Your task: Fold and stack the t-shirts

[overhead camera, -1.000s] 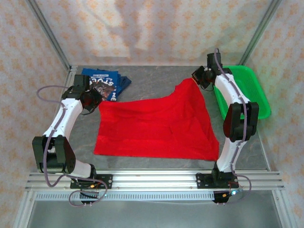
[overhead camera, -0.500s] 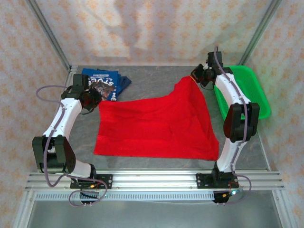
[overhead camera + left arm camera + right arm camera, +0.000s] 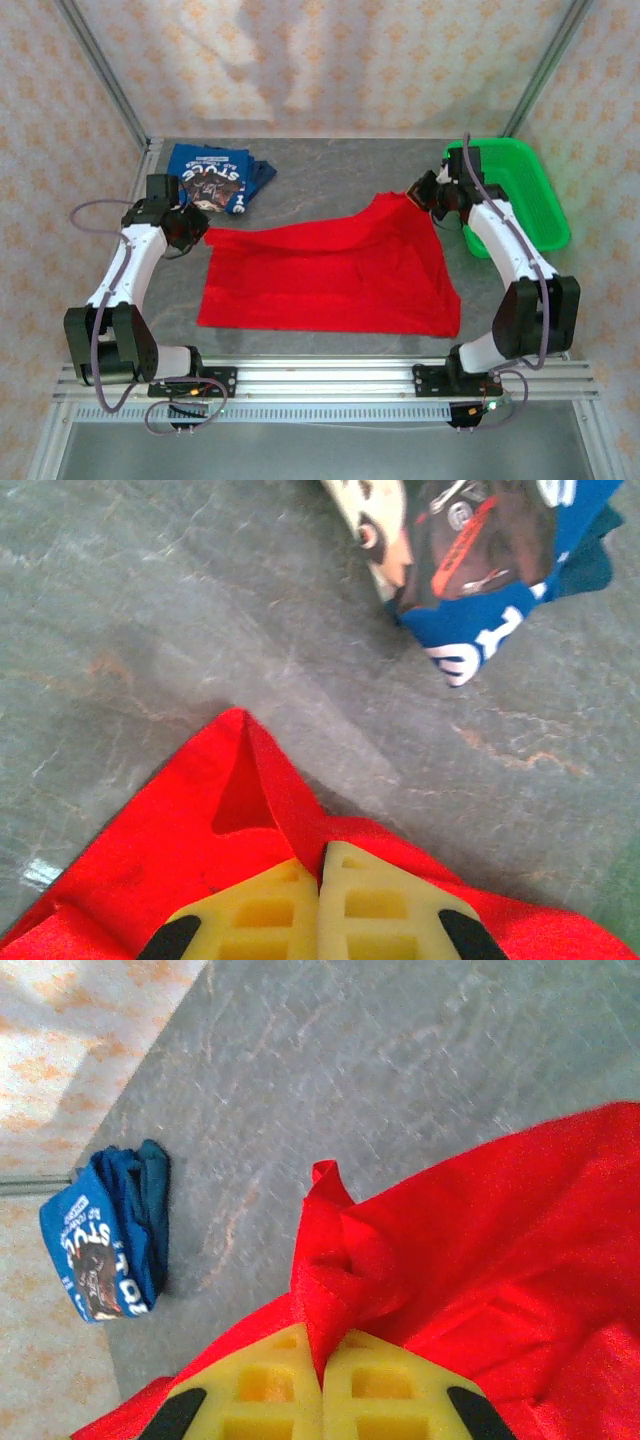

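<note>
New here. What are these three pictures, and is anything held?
Two robot arms are bolted at the near edge of a grey table. The wide picture comes from a fixed camera above and behind them; the other two come from cameras on each wrist, with yellow fingers at the bottom. A red cloth lies spread out. The left gripper and right gripper are each shut on a far corner of it. A blue t-shirt lies far left, a green basket far right.
</note>
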`<state>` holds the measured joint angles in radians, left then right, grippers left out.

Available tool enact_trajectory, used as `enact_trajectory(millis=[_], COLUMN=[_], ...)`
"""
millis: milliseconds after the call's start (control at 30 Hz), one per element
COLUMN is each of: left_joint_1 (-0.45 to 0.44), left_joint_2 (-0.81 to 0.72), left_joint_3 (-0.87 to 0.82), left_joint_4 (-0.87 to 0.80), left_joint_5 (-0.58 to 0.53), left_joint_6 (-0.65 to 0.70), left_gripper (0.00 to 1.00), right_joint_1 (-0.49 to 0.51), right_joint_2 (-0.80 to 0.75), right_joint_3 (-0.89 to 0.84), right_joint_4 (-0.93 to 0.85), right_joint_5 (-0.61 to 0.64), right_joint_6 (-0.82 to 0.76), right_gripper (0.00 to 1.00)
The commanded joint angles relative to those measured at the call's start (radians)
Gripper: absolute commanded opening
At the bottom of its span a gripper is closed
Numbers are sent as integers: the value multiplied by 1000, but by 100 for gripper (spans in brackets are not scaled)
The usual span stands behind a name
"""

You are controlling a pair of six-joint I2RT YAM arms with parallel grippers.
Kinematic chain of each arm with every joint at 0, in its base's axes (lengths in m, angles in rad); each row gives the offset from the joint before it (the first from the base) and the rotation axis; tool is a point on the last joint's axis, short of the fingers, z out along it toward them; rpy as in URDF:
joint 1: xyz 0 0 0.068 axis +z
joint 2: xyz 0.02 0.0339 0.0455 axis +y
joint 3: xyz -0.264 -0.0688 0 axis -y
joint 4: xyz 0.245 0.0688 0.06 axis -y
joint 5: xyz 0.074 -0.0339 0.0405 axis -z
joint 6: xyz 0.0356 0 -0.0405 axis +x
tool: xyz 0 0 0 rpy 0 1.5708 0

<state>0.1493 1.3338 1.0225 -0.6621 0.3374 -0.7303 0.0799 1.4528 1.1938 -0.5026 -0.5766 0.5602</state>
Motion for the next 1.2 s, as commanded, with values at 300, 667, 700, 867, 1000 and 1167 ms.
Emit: enact_trajectory(millis=[300,667,700,867,1000,1167], left_joint_1=[22,39,38,39,39,38], left_joint_2=[-67,-93,-91,-76,-41,3], left_joint_3=[-95,-229,-236,-272,-299,-312], left_joint_4=[-16,18,21,37,68,99], left_joint_5=[9,-10,-16,-27,-41,-57], left_joint_6=[74,88,93,111,116,127], left_gripper=[0,0,0,0,0,0], right_joint_1=[6,6,6,6,6,5], right_joint_2=[-230,-429,-453,-523,-558,-593], right_joint_3=[-238,-448,-472,-546,-603,-660], right_joint_4=[-37,-75,-77,-117,-124,-130], right_joint_5=[25,41,42,57,58,79], right_joint_6=[0,80,89,100,123,141], right_gripper=[0,0,0,0,0,0])
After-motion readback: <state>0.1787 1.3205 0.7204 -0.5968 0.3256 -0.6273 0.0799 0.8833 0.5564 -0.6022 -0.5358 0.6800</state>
